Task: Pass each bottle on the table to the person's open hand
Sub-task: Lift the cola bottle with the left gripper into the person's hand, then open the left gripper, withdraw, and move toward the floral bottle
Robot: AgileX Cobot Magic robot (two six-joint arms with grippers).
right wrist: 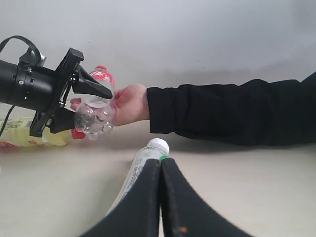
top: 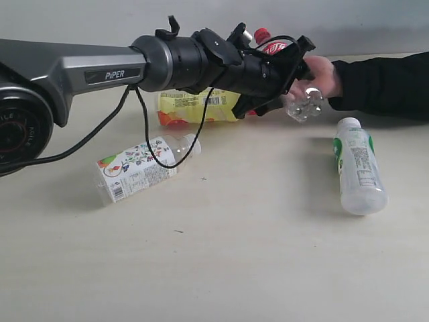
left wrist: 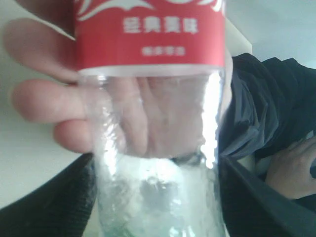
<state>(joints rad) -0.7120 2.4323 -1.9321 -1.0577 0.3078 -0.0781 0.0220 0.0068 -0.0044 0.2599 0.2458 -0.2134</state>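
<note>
My left gripper (top: 299, 72) is opening around the clear red-label bottle (top: 303, 102), off the table (top: 234, 268), against the person's open hand (top: 326, 72). In the left wrist view this red-label bottle (left wrist: 148, 39) fills the frame, the person's fingers (left wrist: 44, 98) lie behind it, and a dark gripper finger (left wrist: 39, 207) is at each side. The yellow bottle (top: 194, 107), floral-label bottle (top: 137, 168) and milky-white bottle (top: 358, 168) lie on their sides. My right gripper (right wrist: 160, 165) is shut and empty, well above the table, just short of the milky-white bottle (right wrist: 140, 168).
The person's black-sleeved arm (top: 389, 84) reaches in from the right along the table's far edge. My left arm (top: 100, 70) spans the upper left, its cable (top: 144, 127) hanging over the floral-label bottle. A pale wall stands behind the table.
</note>
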